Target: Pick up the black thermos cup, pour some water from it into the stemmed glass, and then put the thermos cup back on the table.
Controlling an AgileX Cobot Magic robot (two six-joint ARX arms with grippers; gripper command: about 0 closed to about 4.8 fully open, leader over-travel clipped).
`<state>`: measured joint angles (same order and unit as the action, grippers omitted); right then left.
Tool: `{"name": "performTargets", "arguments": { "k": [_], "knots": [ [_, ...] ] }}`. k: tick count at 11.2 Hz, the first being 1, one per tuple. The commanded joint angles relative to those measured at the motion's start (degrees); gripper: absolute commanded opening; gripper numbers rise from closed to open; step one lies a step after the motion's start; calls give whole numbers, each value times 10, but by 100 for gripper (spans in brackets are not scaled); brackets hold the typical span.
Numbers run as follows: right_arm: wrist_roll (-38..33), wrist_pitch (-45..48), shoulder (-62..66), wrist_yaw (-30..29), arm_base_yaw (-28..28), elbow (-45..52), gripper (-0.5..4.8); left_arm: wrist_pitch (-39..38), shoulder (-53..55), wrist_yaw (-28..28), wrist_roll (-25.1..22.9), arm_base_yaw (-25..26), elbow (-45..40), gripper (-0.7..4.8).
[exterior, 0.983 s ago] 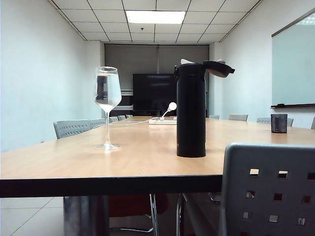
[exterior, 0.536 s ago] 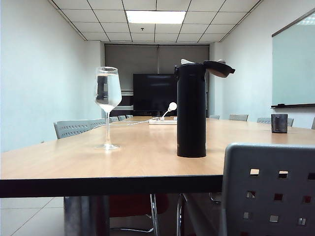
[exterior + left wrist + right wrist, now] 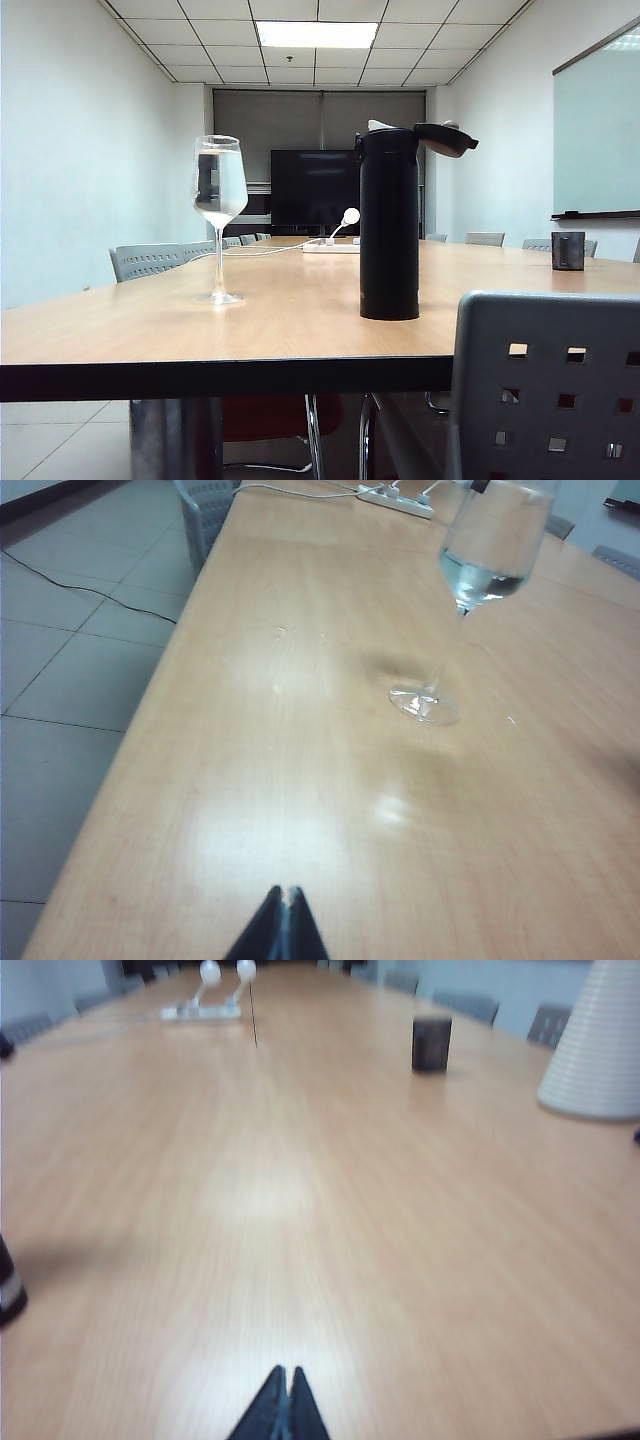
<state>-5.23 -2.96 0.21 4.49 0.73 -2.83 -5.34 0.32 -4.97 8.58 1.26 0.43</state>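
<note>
The black thermos cup (image 3: 389,225) stands upright on the table (image 3: 300,335), its flip lid hinged open; only its base (image 3: 8,1285) shows at the edge of the right wrist view. The stemmed glass (image 3: 219,215) stands to its left in the exterior view, with water in the bowl. In the left wrist view the glass (image 3: 482,575) stands well ahead of my left gripper (image 3: 285,892), which is shut and empty over the bare table (image 3: 250,780). My right gripper (image 3: 286,1370) is shut and empty too, apart from the thermos cup. Neither gripper shows in the exterior view.
A small dark square cup (image 3: 431,1042) and a white ribbed cone (image 3: 600,1045) stand farther along the table on the right. A white power strip (image 3: 330,246) with a cable lies at the far middle. A grey chair back (image 3: 545,385) stands at the table's near edge.
</note>
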Motion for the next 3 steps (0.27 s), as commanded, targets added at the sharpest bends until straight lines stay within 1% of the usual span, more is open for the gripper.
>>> {"name": "performTargets", "arguments": {
  "k": [1, 3],
  "knots": [
    [21, 45, 0, 0, 0, -3, -5, 2, 1, -2, -2, 0, 0, -5],
    [21, 45, 0, 1, 0, -3, -5, 2, 1, -2, -2, 0, 0, -5]
  ]
}}
